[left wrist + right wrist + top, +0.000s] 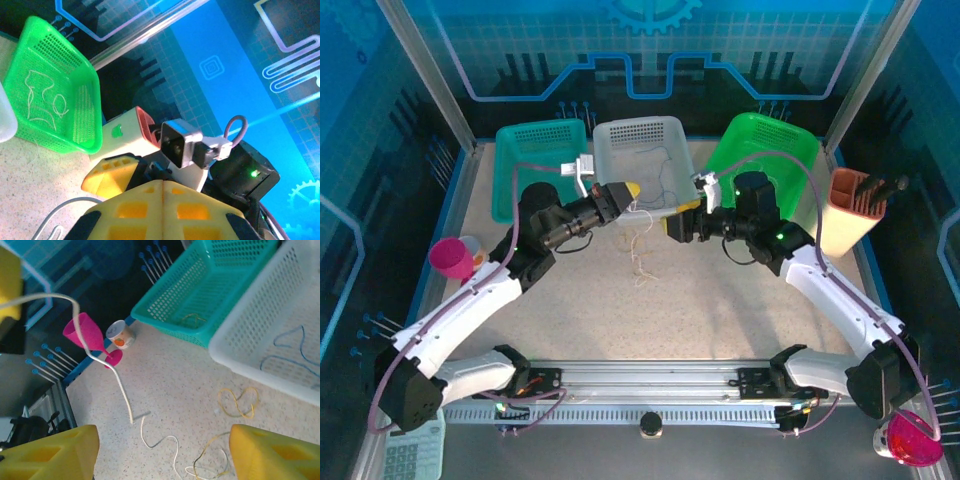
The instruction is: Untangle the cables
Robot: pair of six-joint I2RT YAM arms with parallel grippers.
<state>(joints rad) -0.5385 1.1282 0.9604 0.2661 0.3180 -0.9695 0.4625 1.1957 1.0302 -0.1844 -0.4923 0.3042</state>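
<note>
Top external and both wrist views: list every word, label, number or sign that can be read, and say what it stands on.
No word or number can be read.
Keys of the calculator: markings too small to read.
Label of the small can: an orange mark, blurred.
Side of the tan holder: a green mark, no letters.
The back wall: a gear sign, no lettering.

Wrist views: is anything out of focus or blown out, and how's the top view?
Left wrist: left gripper soft, green basket glaringly saturated. Right wrist: right gripper blurred, white cable sharp. Top external: blue cast, table cables faint.
</note>
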